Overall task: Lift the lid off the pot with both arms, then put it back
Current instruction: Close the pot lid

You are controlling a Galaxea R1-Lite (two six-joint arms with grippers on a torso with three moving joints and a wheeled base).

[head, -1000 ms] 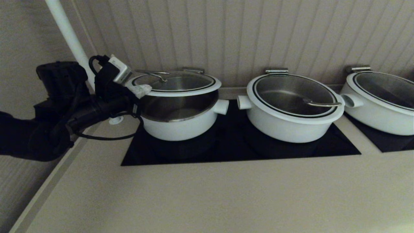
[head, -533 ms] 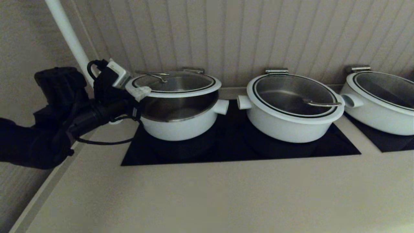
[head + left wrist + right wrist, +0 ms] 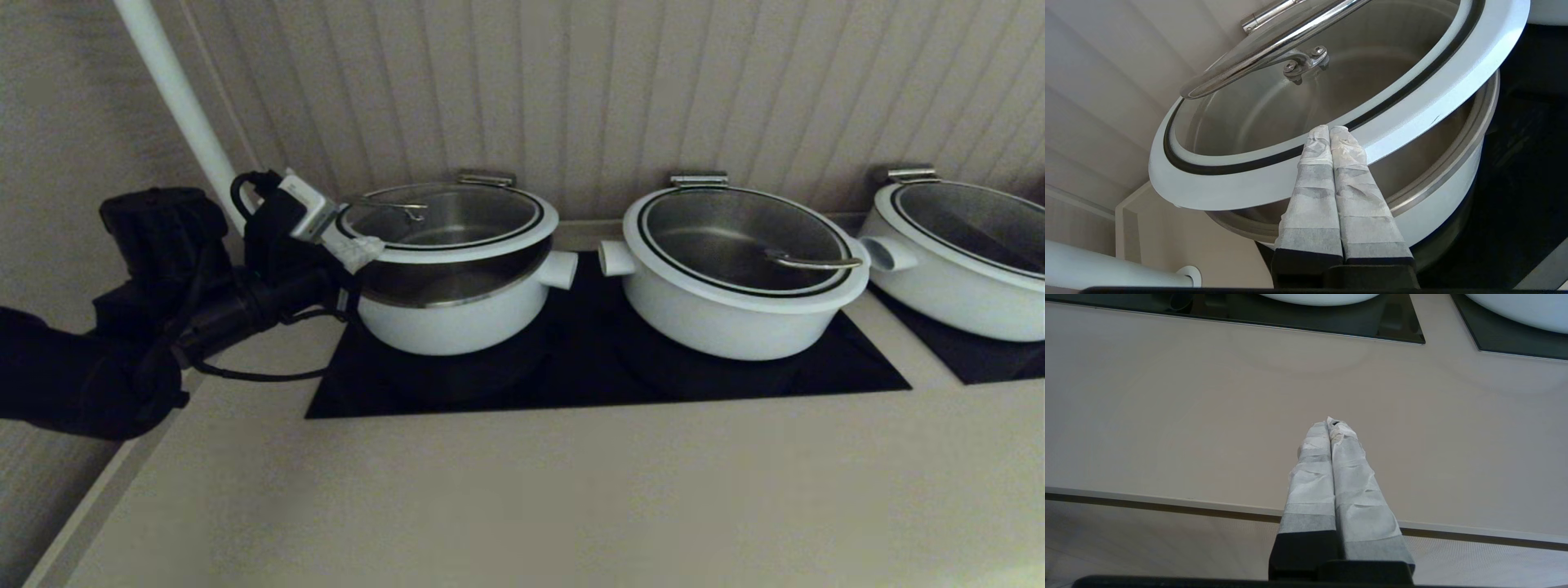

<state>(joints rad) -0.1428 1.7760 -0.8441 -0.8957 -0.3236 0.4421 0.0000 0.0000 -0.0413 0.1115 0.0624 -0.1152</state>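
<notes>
Tilting under your left gripper (image 3: pixel 1329 132), closed on top of its near rim, the white-rimmed glass lid (image 3: pixel 447 220) hangs above the white steel-lined pot (image 3: pixel 453 314); right gripper (image 3: pixel 1331 426) closed, far off.

Open counter (image 3: pixel 522 490) in front; neighbouring pot (image 3: pixel 735 278) crowds the pot's (image 3: pixel 457 314) right.

Lid (image 3: pixel 447 220) lower, its raised left edge nearer pot (image 3: pixel 453 314)

I am standing at what looks like a serving or cooking line: three alike white pots (image 3: pixel 739 294) sit in a row on black glass hobs (image 3: pixel 571 371) sunk into a beige table (image 3: pixel 522 490), backed by a pale ribbed wall (image 3: pixel 653 90).
</notes>
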